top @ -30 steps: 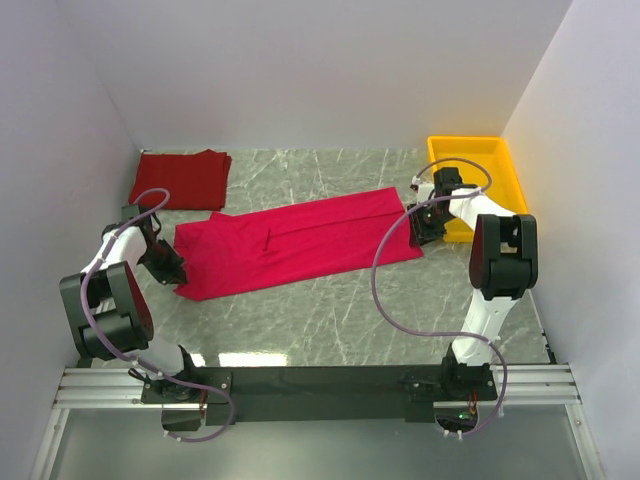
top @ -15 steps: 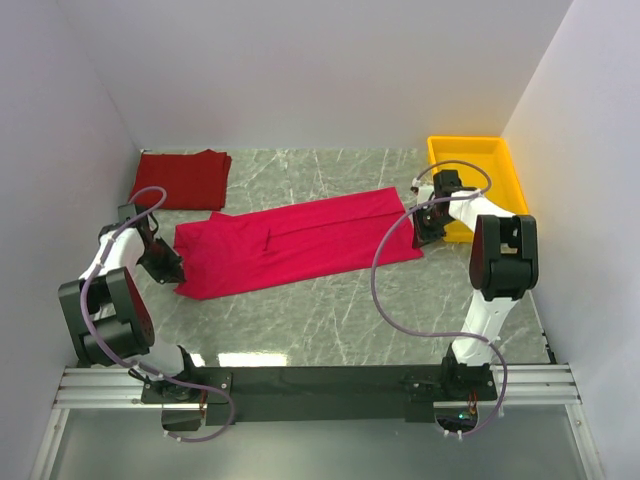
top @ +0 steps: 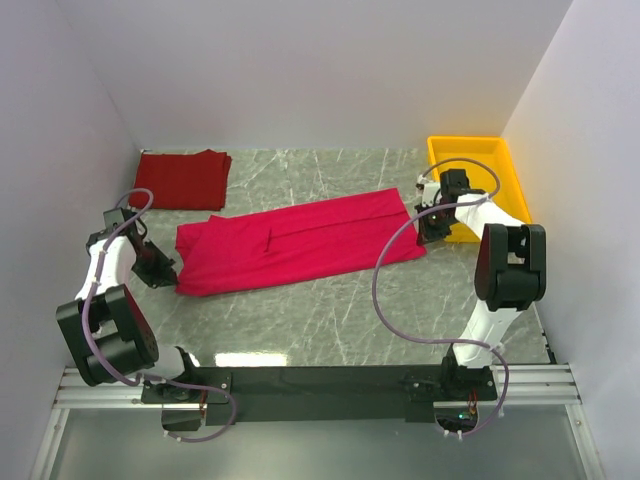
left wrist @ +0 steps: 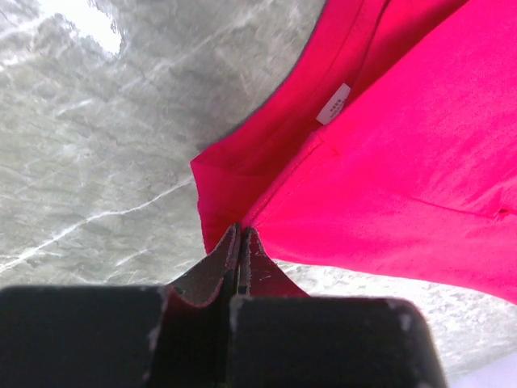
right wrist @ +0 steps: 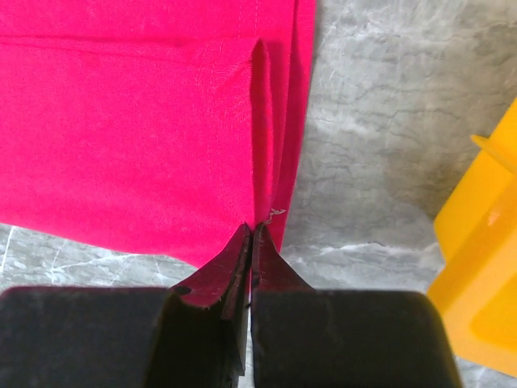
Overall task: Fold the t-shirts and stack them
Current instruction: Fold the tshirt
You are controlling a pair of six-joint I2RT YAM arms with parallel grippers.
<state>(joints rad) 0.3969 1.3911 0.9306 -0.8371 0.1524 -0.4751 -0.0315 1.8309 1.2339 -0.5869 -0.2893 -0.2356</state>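
Crimson t-shirt (top: pixel 300 240) flat on the counter (top: pixel 330 320), white neck label (left wrist: pixel 333 103) with unreadable print, left gripper (left wrist: pixel 240 240) pinching its neck-end edge, right gripper (right wrist: pixel 251 234) pinching its hem corner

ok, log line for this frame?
left gripper: shut on crimson t-shirt | right gripper: shut on crimson t-shirt | darker t-shirt: folded, far-left

Crimson t-shirt (left wrist: pixel 404 162) label (left wrist: pixel 333 103) print illegible.
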